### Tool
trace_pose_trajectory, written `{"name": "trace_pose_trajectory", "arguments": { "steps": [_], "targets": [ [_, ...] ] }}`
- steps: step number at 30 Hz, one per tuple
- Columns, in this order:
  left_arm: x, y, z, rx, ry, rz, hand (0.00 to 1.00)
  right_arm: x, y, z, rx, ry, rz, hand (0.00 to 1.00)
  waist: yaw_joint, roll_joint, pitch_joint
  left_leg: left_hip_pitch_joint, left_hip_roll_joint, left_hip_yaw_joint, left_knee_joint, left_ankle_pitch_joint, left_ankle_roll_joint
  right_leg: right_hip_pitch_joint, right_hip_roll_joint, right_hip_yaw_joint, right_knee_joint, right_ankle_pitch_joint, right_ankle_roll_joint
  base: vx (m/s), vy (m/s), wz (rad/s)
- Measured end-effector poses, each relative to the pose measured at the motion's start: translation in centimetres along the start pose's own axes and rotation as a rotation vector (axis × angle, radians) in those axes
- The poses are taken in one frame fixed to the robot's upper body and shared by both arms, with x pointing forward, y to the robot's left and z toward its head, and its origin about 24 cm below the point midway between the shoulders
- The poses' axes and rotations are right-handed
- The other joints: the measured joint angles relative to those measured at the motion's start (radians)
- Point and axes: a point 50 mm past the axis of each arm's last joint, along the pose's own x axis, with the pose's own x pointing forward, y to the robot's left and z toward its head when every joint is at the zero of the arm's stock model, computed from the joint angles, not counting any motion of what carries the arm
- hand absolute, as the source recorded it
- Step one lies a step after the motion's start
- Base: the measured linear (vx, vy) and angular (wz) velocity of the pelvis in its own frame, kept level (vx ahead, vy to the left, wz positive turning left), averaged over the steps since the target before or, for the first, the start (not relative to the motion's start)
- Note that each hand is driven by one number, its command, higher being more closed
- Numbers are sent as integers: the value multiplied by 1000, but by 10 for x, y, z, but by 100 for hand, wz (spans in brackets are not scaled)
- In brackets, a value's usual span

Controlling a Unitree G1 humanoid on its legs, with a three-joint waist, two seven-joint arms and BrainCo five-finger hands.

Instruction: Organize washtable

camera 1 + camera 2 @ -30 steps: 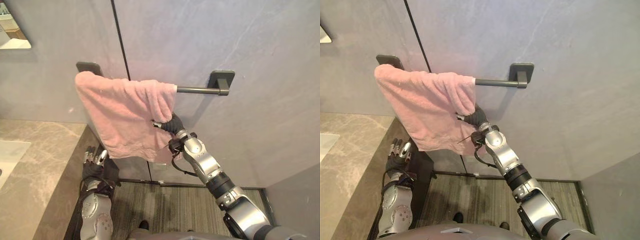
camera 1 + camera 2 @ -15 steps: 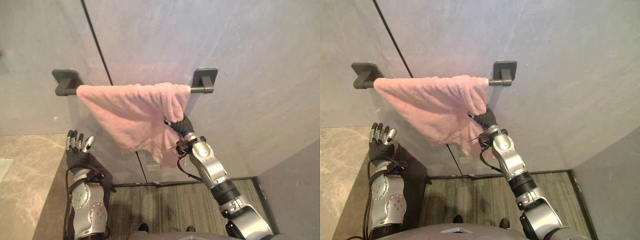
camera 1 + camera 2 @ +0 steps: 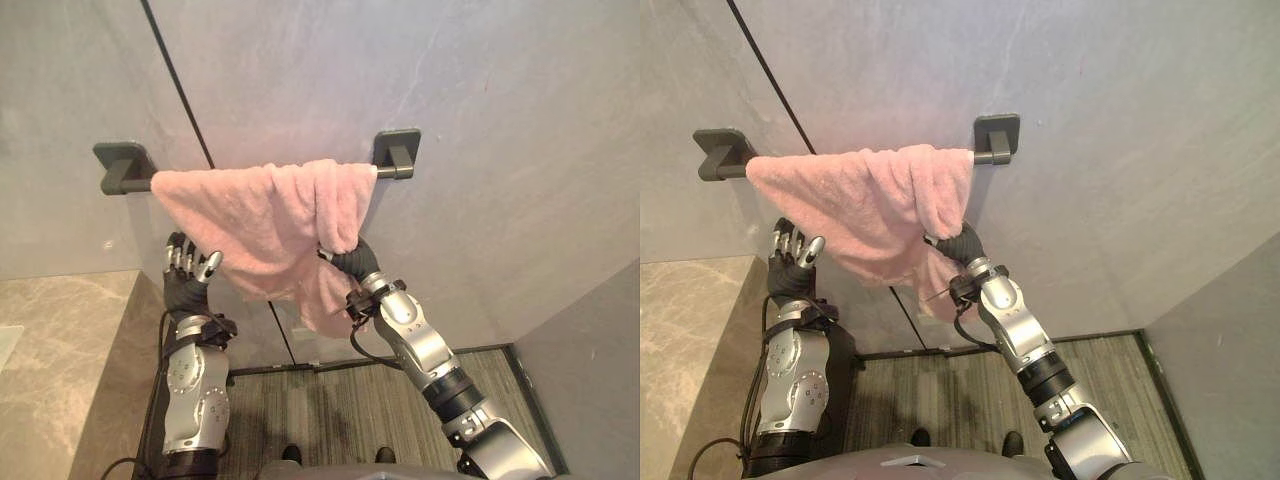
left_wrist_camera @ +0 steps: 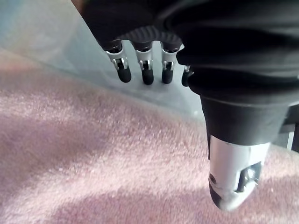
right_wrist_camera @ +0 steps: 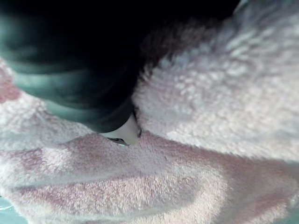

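I see the pink towel (image 3: 265, 215) draped over the wall bar (image 3: 128, 183). My left hand (image 3: 184, 290) hovers released below the bar's left end, beside the towel. My right hand (image 3: 349, 262) is closed on a fold of the towel under the bar's right end.

You have a dark grey metal towel bar (image 3: 135, 184) fixed by two square brackets (image 3: 397, 152) to the grey wall (image 3: 470, 100). A fluffy pink towel (image 3: 265, 225) hangs draped over it, spanning nearly bracket to bracket and bunched toward its right end.
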Motion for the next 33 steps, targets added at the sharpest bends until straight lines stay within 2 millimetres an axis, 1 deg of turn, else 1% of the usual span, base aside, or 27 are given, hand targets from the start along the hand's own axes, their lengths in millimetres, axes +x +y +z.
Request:
{"name": "trace_pose_trajectory", "arguments": {
  "steps": [3,5,6,8,10,11,12,16,20,23,29,31,33],
  "targets": [
    [1,-10,-2,4,12,-50,100,0,9,6,-5,-25,48,100,0,0,0,-1,0,6,2,0,-6,-3,1,8,-4,5,-2,-61,6,-7],
    [4,-18,-4,4,19,-84,100,0,12,6,-6,-26,67,100,-1,0,0,-3,0,8,1,2,-6,-6,1,11,-4,9,-3,-55,10,-8],
    [8,-26,-5,17,20,-134,100,0,16,7,-8,-29,84,100,-3,0,0,-5,0,14,0,4,-6,-12,1,18,-4,12,-3,-58,16,-18],
    [14,-47,-3,30,5,-246,100,1,21,11,-7,-48,105,100,-19,-1,-2,-17,0,24,0,8,-2,-29,0,24,-4,16,-6,-49,17,-15],
    [17,-61,-1,42,-14,-308,100,1,23,11,-9,-47,112,100,-41,-2,-2,-18,-1,26,-7,18,-1,-34,0,24,-4,23,2,-3,7,-6],
    [17,-62,-1,43,-16,-317,100,0,24,10,-10,-46,116,100,-54,-3,-3,-16,-1,28,-9,21,2,-34,0,24,-4,25,-1,21,-3,-12],
    [17,-62,-2,42,-12,-317,100,0,23,10,-13,-44,115,100,-61,-2,-3,-11,0,29,-13,22,3,-34,1,27,-4,27,-1,36,-11,-12],
    [17,-60,-8,45,9,-298,100,-2,17,8,-37,-33,109,100,-57,-3,-3,-4,0,29,-17,22,2,-29,3,27,-4,27,-1,38,-7,0],
    [18,-56,-6,47,2,-284,100,-2,18,8,-36,-30,111,100,-56,-3,-3,-2,-2,28,-18,22,2,-25,1,27,-4,27,-1,25,6,2],
    [20,-45,-3,62,-17,-230,100,-4,17,6,-32,-23,103,100,-58,-3,-4,7,-3,29,-28,22,4,-21,2,23,-4,26,1,0,0,0],
    [15,-38,-2,69,-26,-206,100,-3,16,4,-9,-21,90,100,-58,-1,-5,15,-3,29,-38,24,4,-14,1,18,-4,19,8,-4,1,1],
    [14,-35,0,98,-38,-206,100,-3,15,0,8,-6,75,100,-58,-1,-5,14,-3,27,-38,26,4,-13,1,15,-4,19,8,0,0,0],
    [13,-34,0,90,-40,-197,100,-2,14,-1,18,-2,67,100,-56,0,-6,14,-4,25,-38,29,4,-12,0,11,-4,19,8,1,0,7]
  ]
}}
